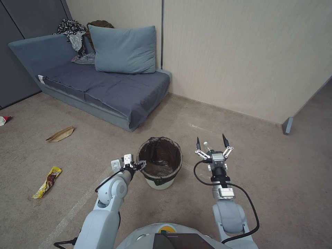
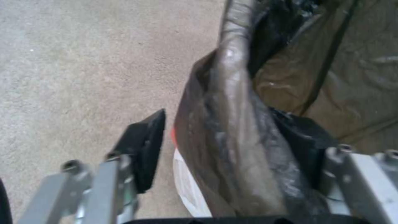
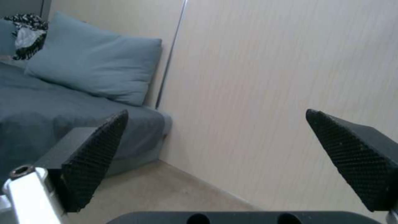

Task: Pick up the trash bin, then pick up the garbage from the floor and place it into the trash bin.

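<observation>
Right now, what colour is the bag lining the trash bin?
Dark brown-black, glossy; the bag folds over the white trash bin. It shows best in the left wrist view.

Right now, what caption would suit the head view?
Left gripper straddles the trash bin rim; right gripper hovers open beside it.

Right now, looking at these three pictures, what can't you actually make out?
- Left gripper: in the left wrist view the trash bin's bag covers the inner finger, so a firm clamp is unclear.
- Bin bottom: head view, the dark liner hides any contents.
- Small clear object between the open right gripper's fingers: head view, too small to identify.
- Red-and-white scrap: cut off by the head view's edge.
- Yellow wrapper: print too small to read.
</observation>
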### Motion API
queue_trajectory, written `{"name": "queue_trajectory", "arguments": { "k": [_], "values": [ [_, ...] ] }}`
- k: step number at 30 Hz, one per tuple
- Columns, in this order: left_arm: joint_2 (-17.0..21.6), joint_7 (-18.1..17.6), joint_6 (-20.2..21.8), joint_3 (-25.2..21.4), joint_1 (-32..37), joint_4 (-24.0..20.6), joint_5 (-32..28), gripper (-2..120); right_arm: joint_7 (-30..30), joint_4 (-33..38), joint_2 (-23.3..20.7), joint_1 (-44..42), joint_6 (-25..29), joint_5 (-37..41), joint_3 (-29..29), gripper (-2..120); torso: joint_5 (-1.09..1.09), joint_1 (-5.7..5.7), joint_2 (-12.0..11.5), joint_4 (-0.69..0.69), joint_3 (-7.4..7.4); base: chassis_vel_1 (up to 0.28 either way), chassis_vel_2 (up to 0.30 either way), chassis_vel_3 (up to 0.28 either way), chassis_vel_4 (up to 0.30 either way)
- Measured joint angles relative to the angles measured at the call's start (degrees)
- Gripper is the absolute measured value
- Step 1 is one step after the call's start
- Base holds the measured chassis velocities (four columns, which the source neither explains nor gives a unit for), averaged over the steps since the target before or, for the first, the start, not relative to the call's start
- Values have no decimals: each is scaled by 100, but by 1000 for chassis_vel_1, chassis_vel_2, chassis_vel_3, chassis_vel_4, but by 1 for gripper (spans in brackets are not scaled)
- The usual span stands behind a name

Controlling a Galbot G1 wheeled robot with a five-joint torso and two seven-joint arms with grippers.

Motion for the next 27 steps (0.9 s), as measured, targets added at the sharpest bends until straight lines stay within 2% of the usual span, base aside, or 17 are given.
{"name": "queue_trajectory", "arguments": {
  "k": [1,3,5,6,8,10,12,14,16,27],
  "values": [
    [0,0,0,0,0,0,0,60,0,0,0,0,0,0,0,100,0,0,0,0,0,0,0,0,0],
    [-13,102,-2,-3,23,8,65,49,-3,0,0,1,10,1,6,100,0,0,0,1,0,0,0,0,0],
    [-30,146,-9,-4,25,33,85,41,-6,0,0,3,19,2,6,100,1,0,0,0,-1,0,0,0,0],
    [-30,146,-9,-4,25,33,85,41,-6,0,0,3,19,2,6,100,1,0,0,0,-1,0,0,0,0],
    [-49,184,-20,-10,17,76,98,31,-9,0,0,6,25,3,1,100,2,0,0,0,-1,0,0,0,0],
    [-51,188,-21,-12,18,81,100,29,-9,0,0,6,25,3,0,100,2,0,0,0,-1,0,0,0,0],
    [-65,245,-25,-9,30,111,130,18,-14,0,0,8,27,3,-4,100,4,0,1,2,-2,0,0,0,0],
    [-66,249,-25,-7,32,112,134,18,-15,0,0,8,27,3,-4,100,4,0,1,2,-2,0,0,0,0],
    [-81,286,-27,3,44,125,180,4,-19,0,0,16,28,5,-4,100,5,-1,1,2,-2,0,0,0,0],
    [-151,365,-31,8,106,203,283,3,-66,-1,0,25,60,11,1,100,3,-1,2,1,-2,0,0,0,0]
  ]
}}
